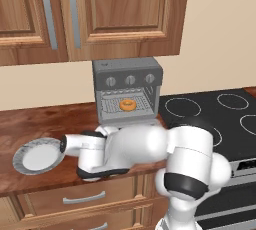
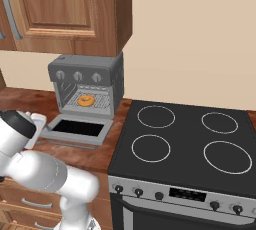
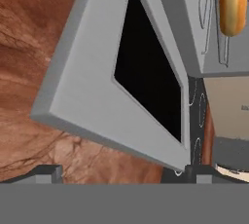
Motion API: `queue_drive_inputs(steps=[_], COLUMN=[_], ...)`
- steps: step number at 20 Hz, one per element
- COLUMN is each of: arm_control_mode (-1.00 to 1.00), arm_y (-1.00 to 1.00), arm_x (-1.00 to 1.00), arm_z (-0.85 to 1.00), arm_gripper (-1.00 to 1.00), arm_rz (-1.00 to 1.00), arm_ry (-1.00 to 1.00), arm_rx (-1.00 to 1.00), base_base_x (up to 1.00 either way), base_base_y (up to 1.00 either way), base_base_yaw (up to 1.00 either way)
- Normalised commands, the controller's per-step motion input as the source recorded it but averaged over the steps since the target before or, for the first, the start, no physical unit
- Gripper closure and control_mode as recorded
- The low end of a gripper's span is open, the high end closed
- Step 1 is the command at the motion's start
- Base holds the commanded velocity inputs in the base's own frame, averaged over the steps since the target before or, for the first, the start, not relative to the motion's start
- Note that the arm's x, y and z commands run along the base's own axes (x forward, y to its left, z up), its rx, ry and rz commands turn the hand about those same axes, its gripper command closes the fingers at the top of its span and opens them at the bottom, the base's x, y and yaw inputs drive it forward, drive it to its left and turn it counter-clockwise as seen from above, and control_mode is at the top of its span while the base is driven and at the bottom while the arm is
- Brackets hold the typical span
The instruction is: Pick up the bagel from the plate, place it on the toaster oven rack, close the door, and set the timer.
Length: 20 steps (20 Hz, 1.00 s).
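One arm bent low over counter (image 1: 30, 121); end effector (image 3: 116, 172) seemingly open (beside door (image 3: 97, 86)).

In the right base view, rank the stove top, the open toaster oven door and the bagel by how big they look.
1. Stove top, largest by far.
2. Door, lying open in front of the oven.
3. Bagel, smallest, sitting on the rack.

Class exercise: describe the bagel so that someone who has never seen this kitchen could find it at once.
Find the grey toaster oven on the wooden counter, under the wall cupboards and left of the black stove. Its door lies folded down, and inside, on the wire rack, sits the bagel: the only small golden-orange ring there.
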Motion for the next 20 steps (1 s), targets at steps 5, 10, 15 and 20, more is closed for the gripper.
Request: queue_drive_inputs(steps=[5,10,15,20], arm_control_mode=[-1.0,-1.0,-1.0,-1.0], arm_y=[0.08,0.16,0.12,0.01], arm_x=[0.1,0.17,0.35,0.35], arm_z=[-0.19,-0.18,-0.16,-0.13], arm_gripper=[-1.0,-1.0,-1.0,-1.0], arm_rz=[0.01,0.05,0.1,0.06], arm_ry=[-0.01,-0.04,-0.07,-0.07], arm_rx=[0.0,0.0,0.0,0.0], base_base_x=[0.0,0.0,0.0,0.0], base_base_y=[0.0,0.0,0.0,0.0], base_base_yaw=[0.0,0.0,0.0,0.0])
